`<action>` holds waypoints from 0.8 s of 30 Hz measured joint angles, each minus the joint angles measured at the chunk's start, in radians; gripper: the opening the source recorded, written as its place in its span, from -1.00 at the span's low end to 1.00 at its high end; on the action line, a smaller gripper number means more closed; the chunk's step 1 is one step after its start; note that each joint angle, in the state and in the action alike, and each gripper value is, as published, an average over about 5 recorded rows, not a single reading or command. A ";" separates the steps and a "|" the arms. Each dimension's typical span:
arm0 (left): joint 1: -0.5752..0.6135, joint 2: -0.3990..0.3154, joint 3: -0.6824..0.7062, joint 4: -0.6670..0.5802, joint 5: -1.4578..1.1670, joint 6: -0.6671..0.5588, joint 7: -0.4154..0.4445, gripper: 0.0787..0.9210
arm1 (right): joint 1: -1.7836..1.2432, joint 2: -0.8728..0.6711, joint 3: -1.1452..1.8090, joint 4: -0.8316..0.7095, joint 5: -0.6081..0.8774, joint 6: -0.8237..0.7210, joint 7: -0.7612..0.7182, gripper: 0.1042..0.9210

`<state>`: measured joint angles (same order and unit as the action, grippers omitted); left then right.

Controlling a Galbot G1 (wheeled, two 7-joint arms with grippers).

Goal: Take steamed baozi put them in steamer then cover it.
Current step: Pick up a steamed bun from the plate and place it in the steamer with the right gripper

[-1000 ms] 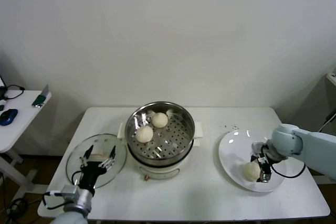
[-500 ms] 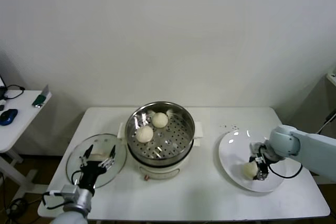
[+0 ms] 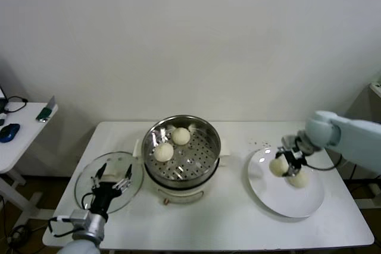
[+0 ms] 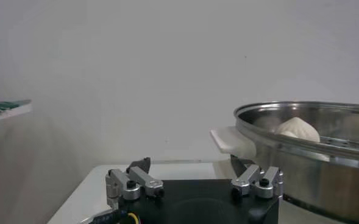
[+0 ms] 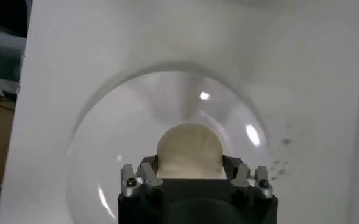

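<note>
Got the right gripper (image 3: 288, 163) up off the plate (image 3: 280, 197) by the surface's right edge, fingers clamped on a baozi (image 3: 278, 166), so steamer (image 3: 181, 147) next, while the left gripper (image 3: 112, 185) idles wide open over the cover (image 3: 89, 178).

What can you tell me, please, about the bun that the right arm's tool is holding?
The small round, smooth, cream-white dough bun looks soft and matte. The right tool grips it between its fingers, lifted above the flat white round plate on the robot's right, not touching it. In the right wrist view its domed top bulges out from between the fingers. What seems a second bun shows just beside it.
</note>
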<state>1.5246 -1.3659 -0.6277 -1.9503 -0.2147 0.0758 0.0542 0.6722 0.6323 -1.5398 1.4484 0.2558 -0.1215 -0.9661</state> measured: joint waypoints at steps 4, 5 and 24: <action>0.000 0.000 -0.001 -0.002 0.003 0.001 0.000 0.77 | 0.161 0.086 -0.049 0.005 0.022 0.131 -0.032 0.42; 0.001 0.000 -0.001 -0.002 0.003 0.002 0.000 0.77 | 0.197 0.108 -0.058 0.009 0.024 0.165 -0.038 0.42; 0.018 0.002 -0.021 -0.013 -0.011 -0.006 -0.001 0.77 | 0.340 0.492 -0.054 0.145 -0.059 0.454 -0.032 0.43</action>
<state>1.5422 -1.3638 -0.6484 -1.9633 -0.2253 0.0699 0.0528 1.0119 1.1243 -1.5939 1.5930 0.1965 0.3322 -0.9977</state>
